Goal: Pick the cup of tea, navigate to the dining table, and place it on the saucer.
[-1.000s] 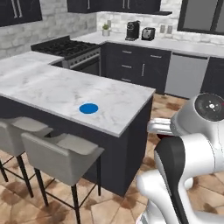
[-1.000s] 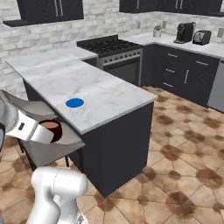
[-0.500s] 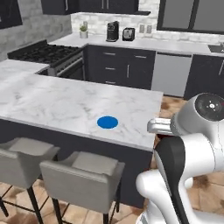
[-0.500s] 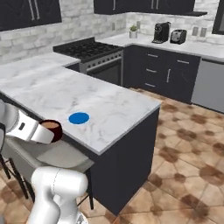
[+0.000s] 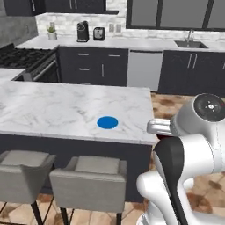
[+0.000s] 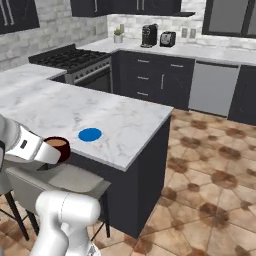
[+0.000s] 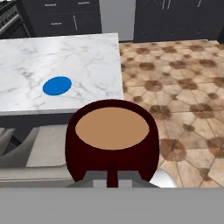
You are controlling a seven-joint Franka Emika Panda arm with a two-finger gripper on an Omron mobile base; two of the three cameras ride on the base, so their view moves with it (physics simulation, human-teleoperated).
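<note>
The cup of tea (image 7: 111, 140), dark red-brown with tan liquid, sits upright in my gripper (image 7: 112, 180), which is shut on its near side. In the right base view the cup of tea (image 6: 58, 148) hangs off the near edge of the dining table (image 6: 120, 112), above a stool, with my gripper (image 6: 50, 153) left of it. The blue saucer (image 6: 90, 134) lies on the marble a little beyond and right of the cup. From the left base camera the saucer (image 5: 107, 122) lies near the front right part of the dining table (image 5: 52, 103). The hand camera puts the saucer (image 7: 57, 85) up and left of the cup.
Two grey stools (image 5: 86, 177) (image 5: 21, 169) stand at the island's near side. Wall counters at the back carry a coffee machine (image 5: 82, 31), a toaster (image 5: 99, 33) and a sink (image 5: 190, 44). A stove (image 6: 70, 57) is at the left. Open tiled floor (image 6: 200, 170) lies right of the island.
Both base views have swung round as the base moved, so the island now lies more square in front and the saucer sits nearer. The cup stays held in the shut gripper.
</note>
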